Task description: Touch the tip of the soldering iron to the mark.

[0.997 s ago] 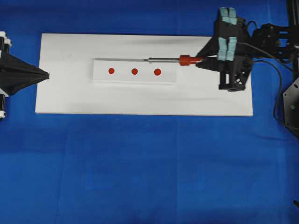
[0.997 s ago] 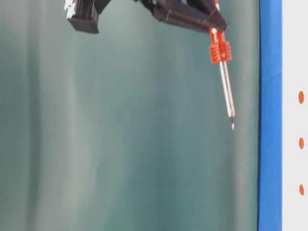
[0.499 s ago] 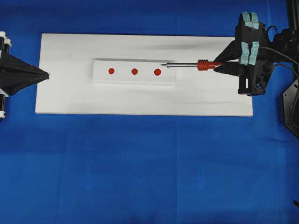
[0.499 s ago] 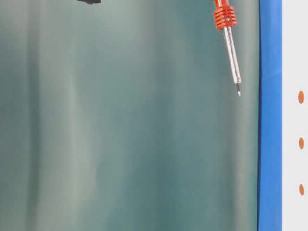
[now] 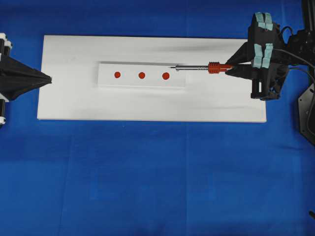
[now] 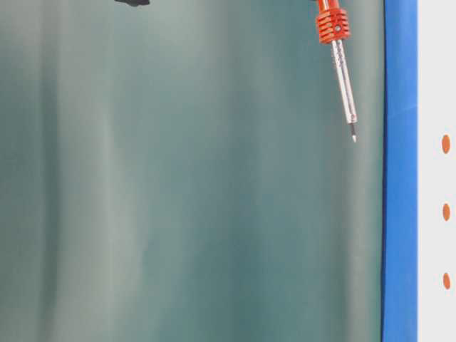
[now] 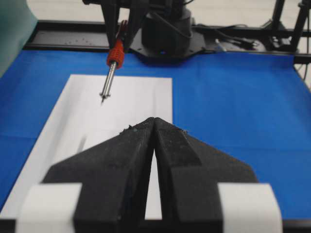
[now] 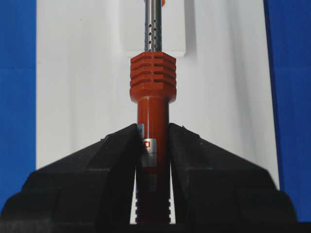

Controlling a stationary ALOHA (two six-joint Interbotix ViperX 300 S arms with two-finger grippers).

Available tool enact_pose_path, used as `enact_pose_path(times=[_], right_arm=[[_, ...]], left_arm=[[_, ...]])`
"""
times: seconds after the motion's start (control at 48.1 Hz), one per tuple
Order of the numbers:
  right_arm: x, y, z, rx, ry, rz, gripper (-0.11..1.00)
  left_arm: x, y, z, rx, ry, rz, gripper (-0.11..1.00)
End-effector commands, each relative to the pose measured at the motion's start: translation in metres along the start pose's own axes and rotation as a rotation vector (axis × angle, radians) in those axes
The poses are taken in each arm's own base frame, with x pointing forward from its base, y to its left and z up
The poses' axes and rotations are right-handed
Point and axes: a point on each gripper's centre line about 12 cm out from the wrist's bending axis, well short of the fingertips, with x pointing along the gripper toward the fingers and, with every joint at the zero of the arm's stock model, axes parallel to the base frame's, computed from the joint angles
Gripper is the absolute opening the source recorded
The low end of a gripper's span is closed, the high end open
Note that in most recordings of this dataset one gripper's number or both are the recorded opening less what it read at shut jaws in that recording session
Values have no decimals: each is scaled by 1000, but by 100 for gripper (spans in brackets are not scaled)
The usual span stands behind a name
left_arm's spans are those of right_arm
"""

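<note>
The soldering iron (image 5: 206, 68) has a red ribbed handle (image 8: 152, 80) and a thin silver shaft, and it points left. My right gripper (image 5: 230, 68) is shut on its handle (image 8: 152, 141). Three red marks sit in a row on a raised white strip (image 5: 141, 83). The iron's tip (image 5: 171, 68) hovers just up and right of the rightmost mark (image 5: 166, 75). The table-level view shows the tip (image 6: 353, 139) well off the surface. My left gripper (image 5: 49, 78) is shut and empty at the board's left edge, with its tips (image 7: 153, 120) pressed together.
A white board (image 5: 147, 105) lies on the blue cloth (image 5: 157, 177) and carries the strip. The right arm's base and black cables (image 5: 295, 98) stand at the right edge. In the left wrist view the iron (image 7: 112, 63) hangs over the board's far end.
A second ago the right gripper pulled back to the right with the iron, taking the tip from past the rightmost mark to just short of it. Nothing has moved in the last half second.
</note>
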Motion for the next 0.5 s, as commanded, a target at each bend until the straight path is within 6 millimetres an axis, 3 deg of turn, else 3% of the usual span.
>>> enact_pose_path(times=[0.0, 0.478], right_arm=[[-4, -1, 7, -6, -28, -8, 6], [18, -4, -1, 5, 25, -12, 6]], left_arm=[[2, 1, 5, 0, -17, 3, 2], [2, 1, 5, 0, -17, 3, 2]])
